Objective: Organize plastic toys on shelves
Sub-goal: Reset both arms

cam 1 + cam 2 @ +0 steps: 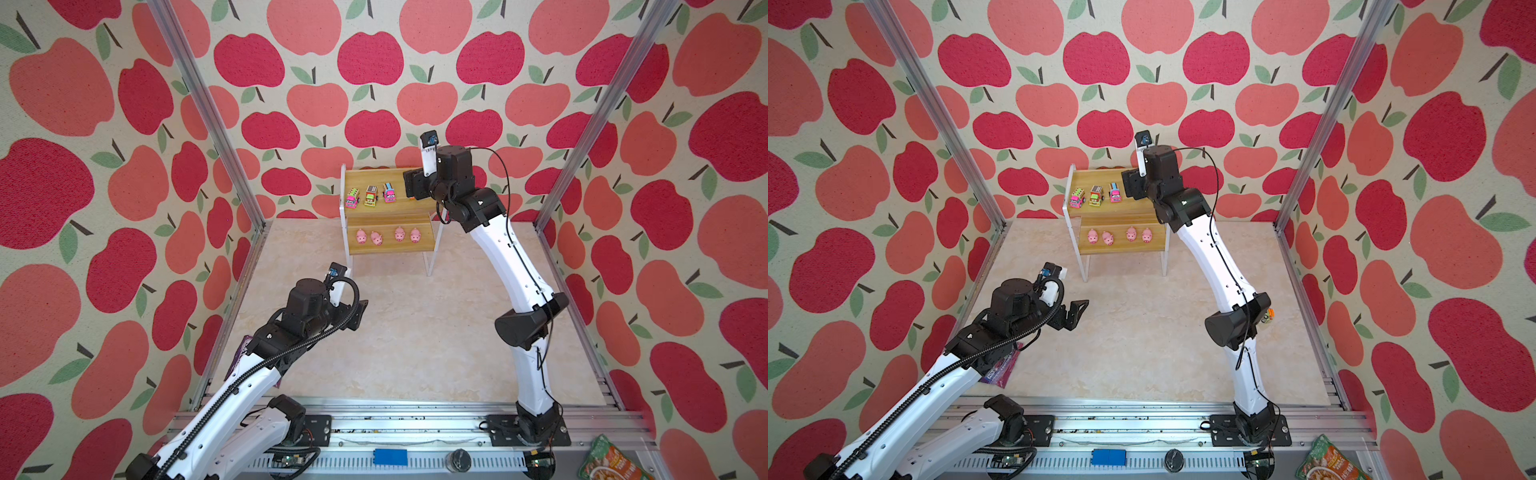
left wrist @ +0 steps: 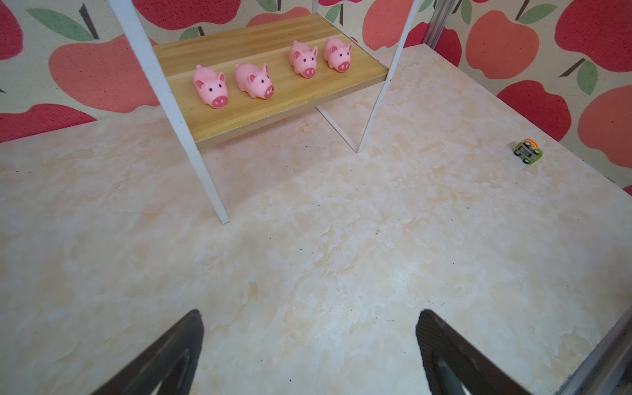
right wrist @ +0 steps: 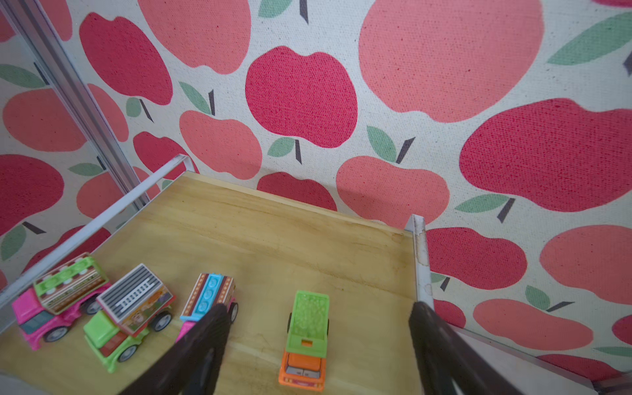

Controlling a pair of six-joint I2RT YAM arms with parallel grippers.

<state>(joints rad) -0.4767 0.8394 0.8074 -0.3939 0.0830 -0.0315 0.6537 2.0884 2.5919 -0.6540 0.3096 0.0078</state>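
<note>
Top views, step: the shelves (image 1: 390,214) stand at the far middle of the counter (image 1: 415,332). The pink truck (image 1: 352,198), yellow-green truck (image 1: 370,196) and blue-pink truck (image 1: 389,192) line the top board (image 1: 374,176). Four pigs (image 1: 376,238) sit in a row on the lower board (image 1: 388,248). The right tool (image 1: 409,187) hangs over the top board's right end, its fingers hidden by its own body.
Top views, room: the left tool (image 1: 1079,312) hovers over the near-left counter, well apart from the shelves. Broad bare counter lies between the arms.
Left wrist, step: the left tool's fingers (image 2: 171,355) are spread wide with nothing between them. A stray truck (image 2: 528,152) lies on the counter at the right, near the wall, wheels showing and not upright. The sorting therefore looks nearly done, not wholly.
Left wrist, room: bare counter surrounds the stray truck on the near side, and the wall is close behind it.
Right wrist, step: the right tool's fingers are spread wide astride the orange-green truck (image 3: 304,342). That truck stands on its wheels on the top board and touches neither finger, so setting it down seems finished. The next move likely calls for a straight lift up and back, then a reach for the stray truck.
Right wrist, edges: one finger (image 3: 205,342) overlaps the blue-pink truck, and contact cannot be told. The other finger sits beside the white frame rail (image 3: 422,260) at the board's right edge. The orange-green truck is well back from the front edge.
</note>
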